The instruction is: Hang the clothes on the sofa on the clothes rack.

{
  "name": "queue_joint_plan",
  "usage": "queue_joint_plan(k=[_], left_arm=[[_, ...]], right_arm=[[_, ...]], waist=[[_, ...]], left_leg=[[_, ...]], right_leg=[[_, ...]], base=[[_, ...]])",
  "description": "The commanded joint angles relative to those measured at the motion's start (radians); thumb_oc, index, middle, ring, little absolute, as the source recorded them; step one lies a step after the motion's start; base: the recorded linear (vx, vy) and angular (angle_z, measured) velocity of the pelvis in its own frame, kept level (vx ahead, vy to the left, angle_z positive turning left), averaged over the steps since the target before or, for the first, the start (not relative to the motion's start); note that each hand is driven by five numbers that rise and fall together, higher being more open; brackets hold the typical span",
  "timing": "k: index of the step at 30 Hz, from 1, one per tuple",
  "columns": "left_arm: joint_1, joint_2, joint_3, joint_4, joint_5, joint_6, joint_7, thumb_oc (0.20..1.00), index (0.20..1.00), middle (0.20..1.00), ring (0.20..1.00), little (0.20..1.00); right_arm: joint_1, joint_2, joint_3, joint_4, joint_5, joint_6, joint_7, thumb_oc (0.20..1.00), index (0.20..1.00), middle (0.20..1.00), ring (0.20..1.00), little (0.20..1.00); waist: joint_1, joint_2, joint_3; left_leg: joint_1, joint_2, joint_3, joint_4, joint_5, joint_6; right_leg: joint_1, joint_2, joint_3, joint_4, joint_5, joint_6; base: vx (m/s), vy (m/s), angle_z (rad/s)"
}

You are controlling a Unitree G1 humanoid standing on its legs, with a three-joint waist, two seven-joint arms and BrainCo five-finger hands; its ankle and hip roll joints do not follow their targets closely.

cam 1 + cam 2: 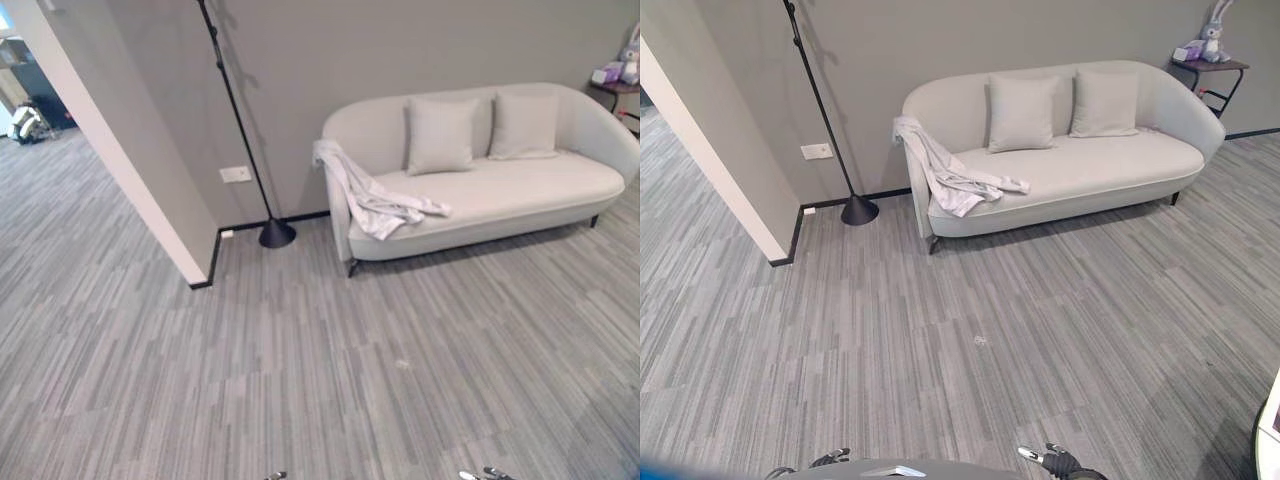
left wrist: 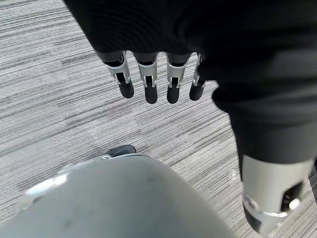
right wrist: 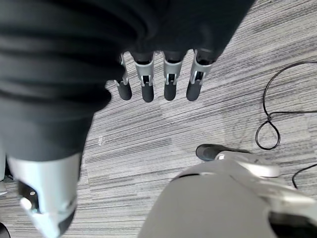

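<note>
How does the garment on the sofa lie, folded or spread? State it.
Spread, not folded: the white garment drapes loosely over the sofa's left arm, crumpled, one end trailing onto the seat cushion.

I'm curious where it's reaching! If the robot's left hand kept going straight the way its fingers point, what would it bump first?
Probably just the grey carpet floor; the open left hand points down at it.

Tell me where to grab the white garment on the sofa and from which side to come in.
Take the white garment at the bunched part draped over the sofa's left armrest, probably coming from the front of that end. There the cloth humps up off the rim, so fingers can close round a fold, while the rest lies flat on the seat. Both the left hand and the right hand hang open over the floor.
</note>
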Motion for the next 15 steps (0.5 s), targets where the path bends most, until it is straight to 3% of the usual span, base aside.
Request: queue_joint_plan(k=[1,15], left_arm=[[-0.060,0.017,0.027,0.011,-0.007,-0.035,0.015,1.000,1.000,1.000,1.000,1.000],[-0.085,0.029,0.037,-0.042,-0.050,-0.051,0.036,1.000,1.000,1.000,1.000,1.000]], right_arm=[[-0.045,-0.002,0.046,-0.012,-0.005,-0.020,0.010,1.000,1.000,1.000,1.000,1.000],[-0.055,-0.009,0.056,-0.016,-0.021,-0.011,0.013,1.000,1.000,1.000,1.000,1.000]], waist=[[-0.006,-0.045,-0.001],[0.010,-0.054,0.011]], left_leg=[[0.056,0.058,-0.045,-0.020,-0.037,-0.074],[0.032,0.033,-0.052,-0.020,-0.046,-0.052]], right_leg=[[0.047,-0.101,0.027,-0.123,0.100,0.123],[0.017,-0.123,0.039,-0.123,0.116,0.141]], base=[[0.00,0.000,0.00],[0.01,0.038,-0.01]])
